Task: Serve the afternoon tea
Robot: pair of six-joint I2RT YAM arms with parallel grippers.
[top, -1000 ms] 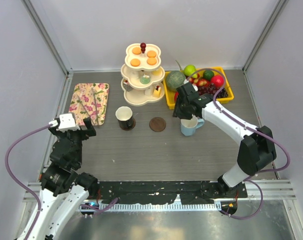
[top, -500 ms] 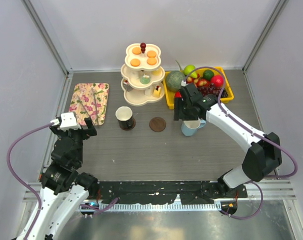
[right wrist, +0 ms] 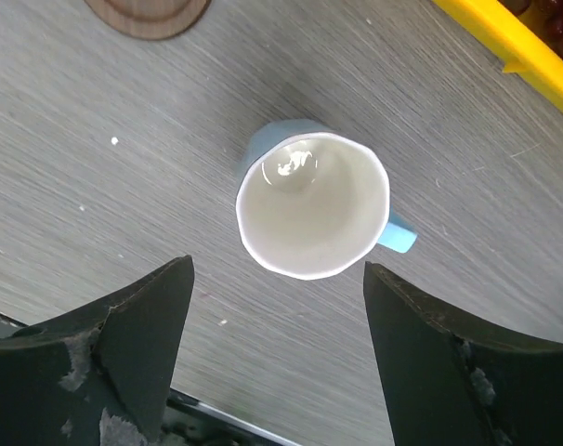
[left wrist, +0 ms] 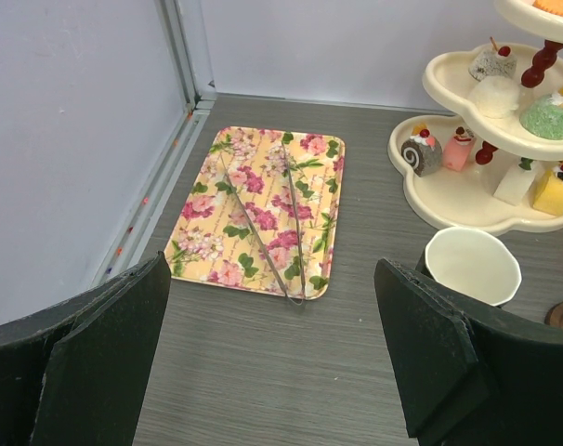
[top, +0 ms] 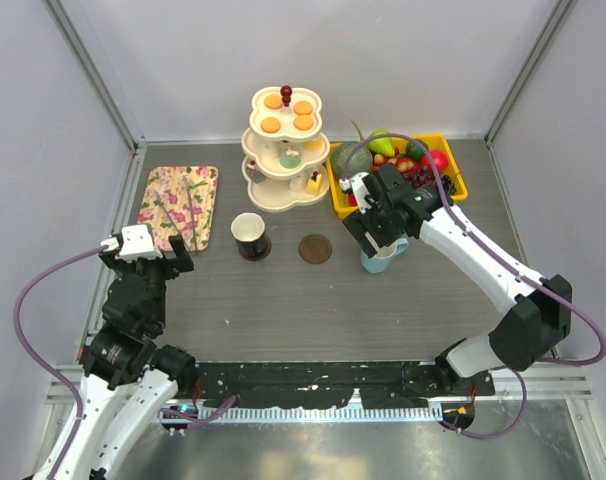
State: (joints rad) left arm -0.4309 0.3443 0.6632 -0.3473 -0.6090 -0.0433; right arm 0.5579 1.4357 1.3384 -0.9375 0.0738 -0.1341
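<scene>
Both right fingers (right wrist: 142, 344) now above mug (right wrist: 311, 206)

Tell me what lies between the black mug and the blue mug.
A round brown coaster, nothing on it, lies between the black mug and the blue mug; the top view shows it.

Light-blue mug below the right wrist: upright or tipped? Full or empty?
Upright and empty. The right wrist view looks straight down into the light-blue ceramic mug: rim up, bare glossy white inside, no liquid.
</scene>
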